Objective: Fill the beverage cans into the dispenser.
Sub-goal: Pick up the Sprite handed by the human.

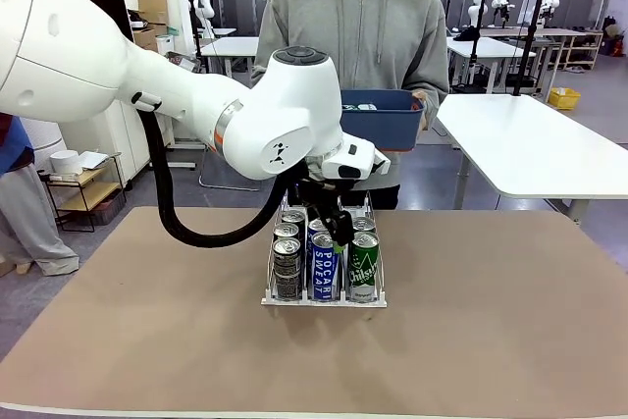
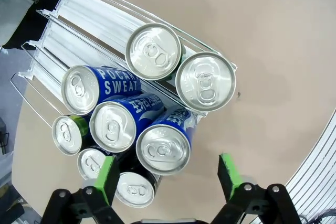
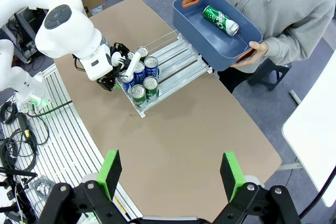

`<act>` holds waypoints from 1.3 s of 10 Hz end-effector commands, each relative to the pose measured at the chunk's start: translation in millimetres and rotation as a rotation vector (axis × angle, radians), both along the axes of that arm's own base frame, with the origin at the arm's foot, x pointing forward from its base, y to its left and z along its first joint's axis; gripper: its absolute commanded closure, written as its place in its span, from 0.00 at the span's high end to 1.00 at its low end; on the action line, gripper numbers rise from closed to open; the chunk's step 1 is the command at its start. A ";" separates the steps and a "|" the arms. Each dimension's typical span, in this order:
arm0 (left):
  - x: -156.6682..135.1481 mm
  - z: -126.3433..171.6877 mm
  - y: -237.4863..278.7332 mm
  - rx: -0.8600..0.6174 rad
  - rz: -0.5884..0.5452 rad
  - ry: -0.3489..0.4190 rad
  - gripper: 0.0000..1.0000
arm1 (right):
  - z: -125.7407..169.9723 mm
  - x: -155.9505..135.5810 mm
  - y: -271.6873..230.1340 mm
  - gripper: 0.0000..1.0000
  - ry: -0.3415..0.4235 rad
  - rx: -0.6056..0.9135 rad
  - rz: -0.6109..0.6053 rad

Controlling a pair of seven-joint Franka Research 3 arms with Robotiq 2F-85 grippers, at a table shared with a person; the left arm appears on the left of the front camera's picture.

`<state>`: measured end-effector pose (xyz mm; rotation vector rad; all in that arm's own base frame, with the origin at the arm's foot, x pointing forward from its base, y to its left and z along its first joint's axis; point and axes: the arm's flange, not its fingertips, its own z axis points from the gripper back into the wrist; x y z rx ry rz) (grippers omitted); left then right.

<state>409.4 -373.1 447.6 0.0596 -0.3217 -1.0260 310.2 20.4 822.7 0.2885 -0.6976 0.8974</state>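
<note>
1. The dispenser (image 1: 324, 301) is set flat on the brown surface (image 1: 491, 321), with its low front lip turned toward the robot's side and its back end toward the person (image 1: 353, 36).
2. Eight cans are stood upright inside the dispenser and packed toward its front lip, while the rear stretch of its three lanes is bare.
3. As seen from the dispenser's front, three dark cans (image 1: 287, 267) are lined up in the left lane, three blue cans (image 2: 113, 127) with white lettering in the middle lane, and two green cans (image 1: 363, 267) in the right lane.
4. The left gripper (image 1: 340, 235) is hung just above the dispenser's middle lane, pointed down at the blue cans. Its jaws are spread wide and nothing is clasped. In the left wrist view the silver top of the nearest blue can is seen between the two green pads (image 2: 107, 177), apart from both.
5. A blue bin (image 3: 210, 43) is held off the surface just behind the dispenser's back end by the person's two hands (image 3: 257, 48), one at each short end. One more green can (image 3: 220, 19) is laid on its side in it.
6. The right gripper (image 3: 170, 174) is held high over the surface, well apart from the dispenser. Its jaws are spread wide and are empty.
</note>
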 end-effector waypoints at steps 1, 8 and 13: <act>-14.0 39.3 31.4 -0.027 -0.005 -0.039 1.00 | -4.1 -2.0 1.6 1.00 -0.005 0.023 0.010; -50.5 264.1 165.2 -0.228 0.018 -0.223 1.00 | -4.1 -2.0 1.6 1.00 -0.005 0.023 0.010; -60.9 312.5 196.8 -0.311 0.082 -0.299 1.00 | -4.1 -2.0 1.6 1.00 -0.005 0.023 0.010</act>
